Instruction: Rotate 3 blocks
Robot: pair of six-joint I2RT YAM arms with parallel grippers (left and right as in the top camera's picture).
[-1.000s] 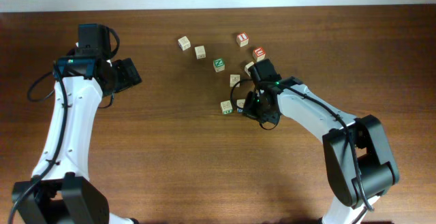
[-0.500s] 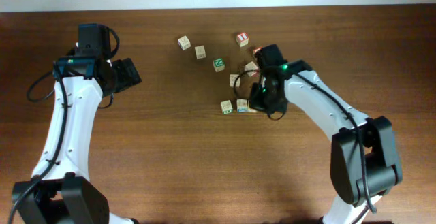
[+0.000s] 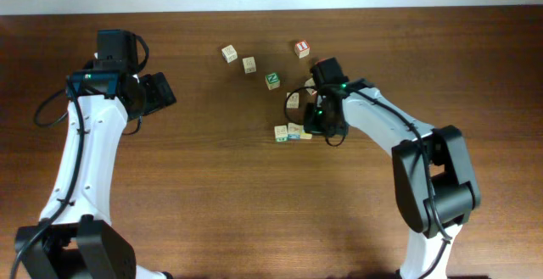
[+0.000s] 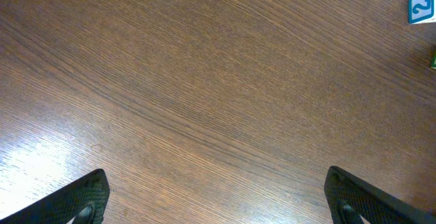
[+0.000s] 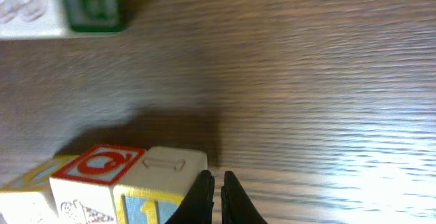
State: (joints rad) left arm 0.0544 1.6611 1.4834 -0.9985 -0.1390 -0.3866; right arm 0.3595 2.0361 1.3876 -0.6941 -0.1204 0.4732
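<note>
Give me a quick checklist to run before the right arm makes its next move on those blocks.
1. Empty right gripper: ok, shut on nothing.
2. Idle left gripper out of the way: ok, open over bare table.
3. Room around the pale block beside the right gripper: not ok, red-marked cube sits against it.
4. Contact between right gripper and pale block: cannot tell.
5. Arm clear of green-faced cube: ok.

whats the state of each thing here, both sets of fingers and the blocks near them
left fingers: open, empty
right fingers: shut, holding nothing
pale-topped block: on table, ungripped, beside right fingers
red-marked block: on table, flush against pale-topped block
green-faced block: on table, standing apart
</note>
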